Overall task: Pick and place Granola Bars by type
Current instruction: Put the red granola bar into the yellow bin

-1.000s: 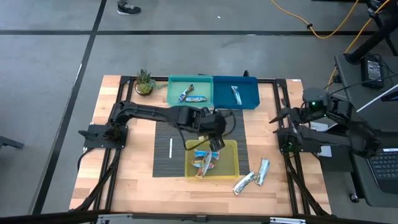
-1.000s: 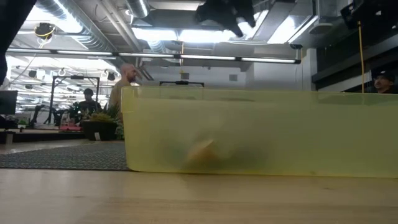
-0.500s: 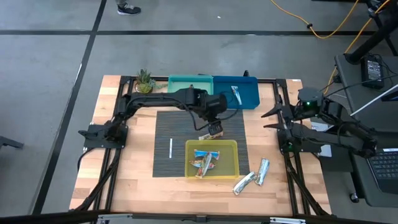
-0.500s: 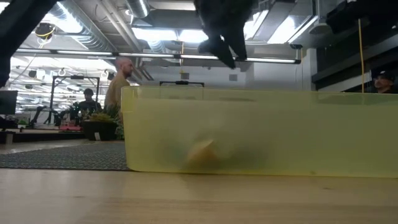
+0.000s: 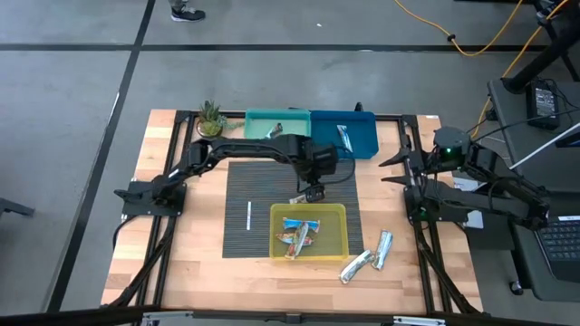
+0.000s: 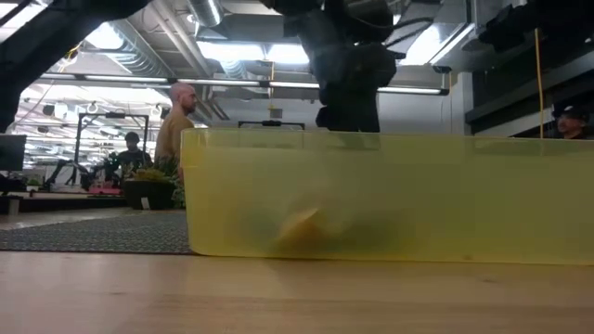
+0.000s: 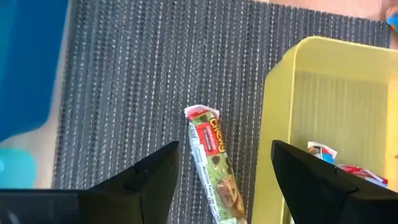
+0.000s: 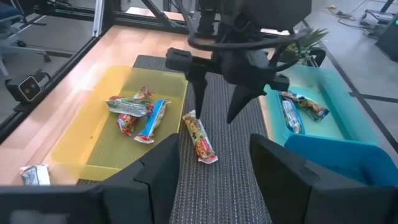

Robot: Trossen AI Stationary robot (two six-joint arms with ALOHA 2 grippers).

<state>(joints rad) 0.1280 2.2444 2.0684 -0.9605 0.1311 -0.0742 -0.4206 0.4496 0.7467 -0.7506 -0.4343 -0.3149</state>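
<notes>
The left hand [image 8: 216,106] hangs with its fingers spread apart, holding nothing, over a green-and-red wrapped granola bar [image 7: 214,163] that lies flat on the dark ribbed mat [image 5: 249,186], just beside the translucent yellow plastic bin [image 5: 337,213] holding several more wrapped bars [image 5: 299,233]. The right hand [image 5: 399,170] waits at the counter's right edge, fingers parted and empty. Two silver-wrapped bars [image 5: 370,255] lie on the wooden counter [image 5: 195,254] near the yellow bin.

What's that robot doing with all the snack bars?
It is sorting granola bars into trays. The left gripper hangs open over one bar lying on the dark mat, beside the yellow tray, which holds a few bars. The teal tray and blue tray hold others, and two silver bars lie on the table. The right gripper waits open at the side.
</notes>
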